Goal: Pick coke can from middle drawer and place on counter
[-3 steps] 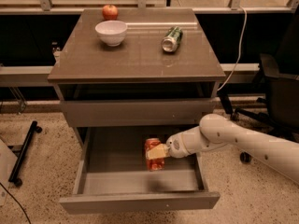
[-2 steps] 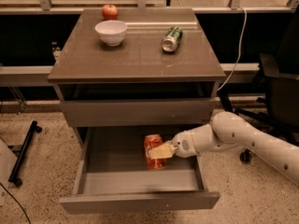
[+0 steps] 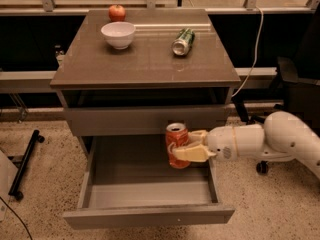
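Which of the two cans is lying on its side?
The green can, on the counter. The coke can is upright, clamped in the gripper over the open middle drawer.

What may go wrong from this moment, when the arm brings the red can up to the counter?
1. The gripper holds the coke can upright over the middle drawer, with the can's top near the upper drawer front and below the counter edge. A straight lift may knock it there.
2. The green can lies on its side on the counter; a bump could make it roll.
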Robot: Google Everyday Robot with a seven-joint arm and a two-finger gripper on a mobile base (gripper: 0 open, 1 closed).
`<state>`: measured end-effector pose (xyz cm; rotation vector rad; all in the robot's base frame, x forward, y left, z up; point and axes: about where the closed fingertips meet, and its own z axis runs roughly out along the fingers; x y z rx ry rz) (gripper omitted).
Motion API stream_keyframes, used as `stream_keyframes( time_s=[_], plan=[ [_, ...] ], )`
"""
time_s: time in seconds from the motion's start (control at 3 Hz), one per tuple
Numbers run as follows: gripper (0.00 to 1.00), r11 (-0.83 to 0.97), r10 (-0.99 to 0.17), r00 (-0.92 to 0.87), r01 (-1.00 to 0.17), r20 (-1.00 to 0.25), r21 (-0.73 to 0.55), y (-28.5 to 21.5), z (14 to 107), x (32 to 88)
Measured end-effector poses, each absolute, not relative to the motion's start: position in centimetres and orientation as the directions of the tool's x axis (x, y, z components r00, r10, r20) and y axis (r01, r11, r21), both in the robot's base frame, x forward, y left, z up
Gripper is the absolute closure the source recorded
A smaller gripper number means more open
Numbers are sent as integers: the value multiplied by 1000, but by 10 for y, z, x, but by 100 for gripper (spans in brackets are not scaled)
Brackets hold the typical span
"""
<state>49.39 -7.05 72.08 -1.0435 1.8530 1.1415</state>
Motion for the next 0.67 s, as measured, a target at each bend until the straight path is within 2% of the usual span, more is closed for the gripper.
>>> stream_keyframes(
  time_s=[0.33, 0.67],
  plan=[
    [100, 256, -274, -215, -956, -937, 145, -91, 769, 499],
    [100, 244, -277, -75, -970, -958, 5, -106, 806, 516]
  ],
)
